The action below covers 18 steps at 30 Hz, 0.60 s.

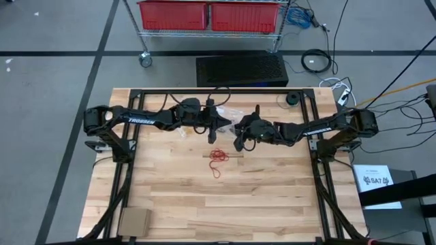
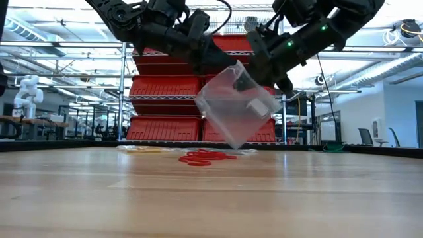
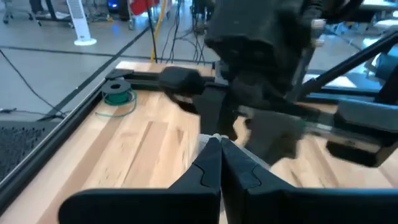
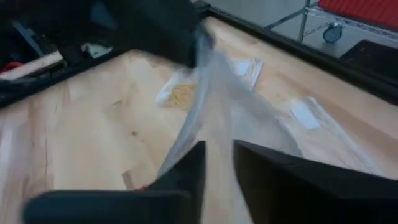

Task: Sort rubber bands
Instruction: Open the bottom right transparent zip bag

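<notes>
Red rubber bands heaped loose on the tabletop, mid-board. Overhead, clear bag pinched from one side: left tool clenched on its edge, right tool still closing on it. Featherlight, floppy, snag-prone loops; best nipped at a single raised strand.
</notes>
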Tool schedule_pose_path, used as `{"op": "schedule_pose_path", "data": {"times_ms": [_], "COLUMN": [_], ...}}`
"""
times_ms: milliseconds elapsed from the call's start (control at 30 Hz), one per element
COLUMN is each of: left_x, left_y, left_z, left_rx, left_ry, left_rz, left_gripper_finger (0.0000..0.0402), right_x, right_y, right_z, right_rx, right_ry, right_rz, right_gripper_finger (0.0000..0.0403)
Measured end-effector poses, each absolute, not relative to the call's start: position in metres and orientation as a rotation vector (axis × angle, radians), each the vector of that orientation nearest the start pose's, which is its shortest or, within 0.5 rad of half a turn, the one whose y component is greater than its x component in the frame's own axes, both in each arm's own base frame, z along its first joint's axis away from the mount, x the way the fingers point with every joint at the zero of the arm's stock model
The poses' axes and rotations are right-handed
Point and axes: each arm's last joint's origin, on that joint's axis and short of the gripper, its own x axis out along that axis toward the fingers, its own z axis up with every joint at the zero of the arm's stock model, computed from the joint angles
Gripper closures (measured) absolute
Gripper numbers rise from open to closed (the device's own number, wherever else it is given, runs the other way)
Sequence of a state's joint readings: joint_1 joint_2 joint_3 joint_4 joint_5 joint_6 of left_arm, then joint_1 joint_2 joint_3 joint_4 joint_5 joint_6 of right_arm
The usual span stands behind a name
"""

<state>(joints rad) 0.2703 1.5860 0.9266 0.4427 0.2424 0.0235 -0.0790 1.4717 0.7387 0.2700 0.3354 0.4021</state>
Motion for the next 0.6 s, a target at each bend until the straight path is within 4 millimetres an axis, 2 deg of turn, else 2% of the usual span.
{"op": "schedule_pose_path", "data": {"times_ms": [100,467,600], "left_x": [0.342,0.345,0.345], "left_y": [0.084,0.082,0.082], "left_z": [0.244,0.247,0.248], "left_rx": [-0.040,-0.072,-0.072], "left_ry": [0.171,0.098,0.096], "left_rz": [0.015,0.015,0.021], "left_gripper_finger": [0.0402,0.0402,0.0401], "right_x": [0.301,0.314,0.313], "right_y": [-0.036,-0.035,-0.038], "right_z": [0.201,0.205,0.206], "right_rx": [0.313,0.269,0.259], "right_ry": [0.376,0.260,0.236], "right_rz": [-0.499,-0.389,-0.453], "right_gripper_finger": [0.0394,0.0401,0.0378]}}
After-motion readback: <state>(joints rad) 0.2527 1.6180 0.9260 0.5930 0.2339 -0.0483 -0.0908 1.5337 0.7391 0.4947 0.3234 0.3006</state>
